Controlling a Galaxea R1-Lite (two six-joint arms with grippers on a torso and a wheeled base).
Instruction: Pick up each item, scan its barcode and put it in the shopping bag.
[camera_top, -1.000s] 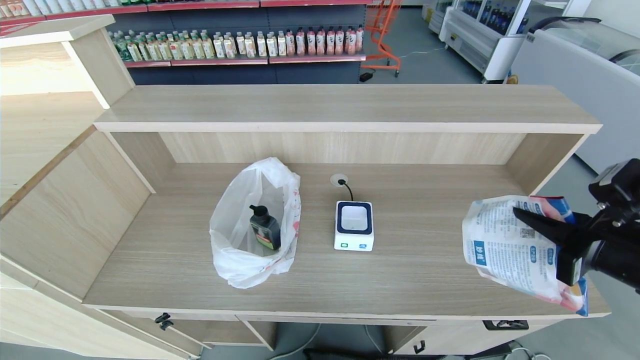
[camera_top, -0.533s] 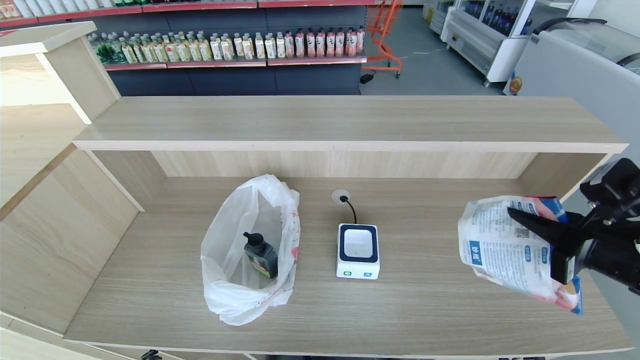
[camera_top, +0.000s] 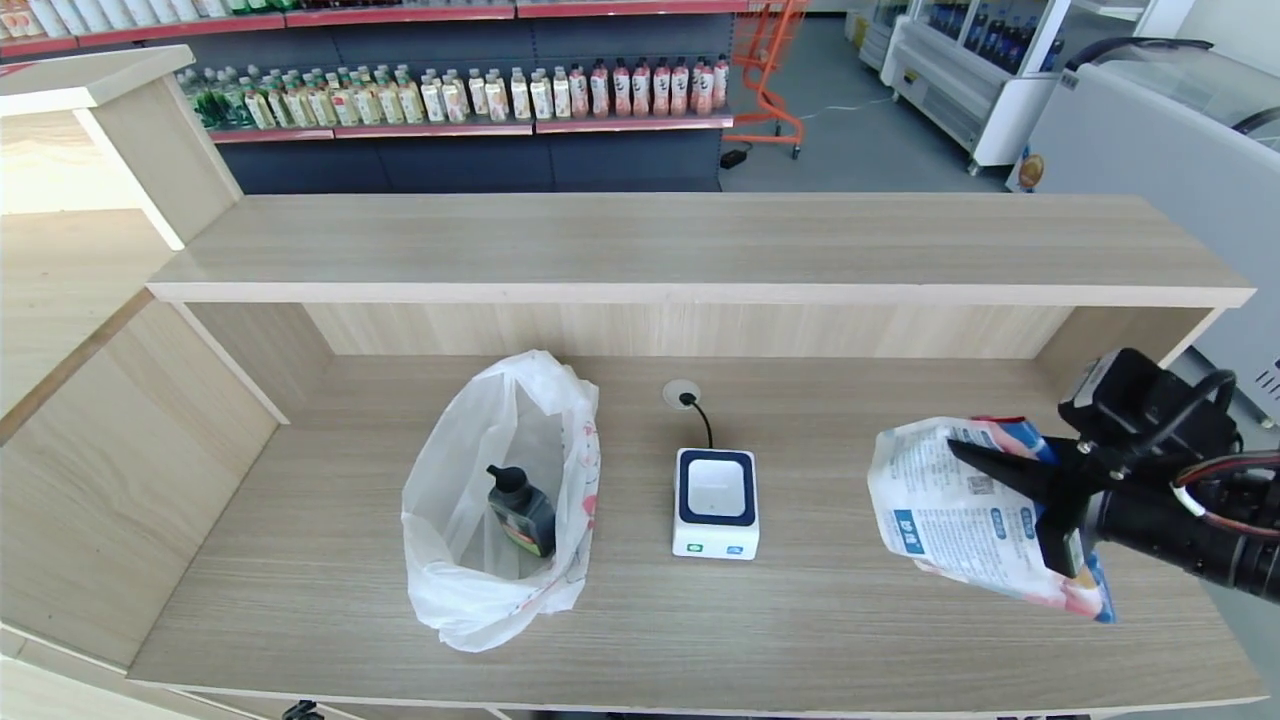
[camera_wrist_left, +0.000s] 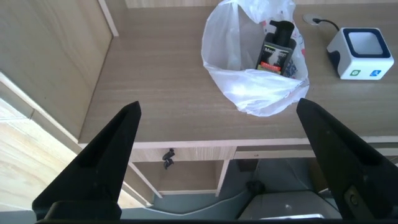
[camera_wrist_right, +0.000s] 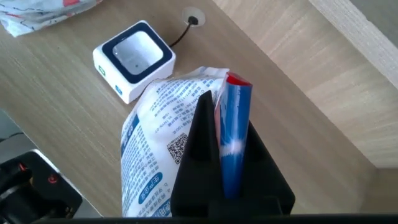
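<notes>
A white plastic shopping bag (camera_top: 470, 560) stands open on the counter's left part, with a dark pump bottle (camera_top: 520, 512) inside it. A white scanner (camera_top: 715, 500) with a dark blue frame sits at mid counter. Right of it, above the counter, my right gripper (camera_top: 985, 470) is shut on a white and blue printed packet (camera_top: 940, 515). In the right wrist view the packet (camera_wrist_right: 165, 155) hangs between the fingers (camera_wrist_right: 202, 130), beside the scanner (camera_wrist_right: 134, 59). My left gripper (camera_wrist_left: 219, 107) is open, off the counter's front edge, before the bag (camera_wrist_left: 249, 87) and the bottle (camera_wrist_left: 277, 50).
A raised wooden ledge (camera_top: 690, 240) runs along the back, with a side wall (camera_top: 150, 440) closing the counter on the left only. The scanner's cable goes into a port (camera_top: 682, 393) behind it. Bare counter (camera_top: 820, 610) lies between scanner and packet.
The head camera tilted, shifting the whole picture. Since then my right gripper has carried the packet left toward the scanner and slightly lower. Bag, bottle and scanner stayed put.
</notes>
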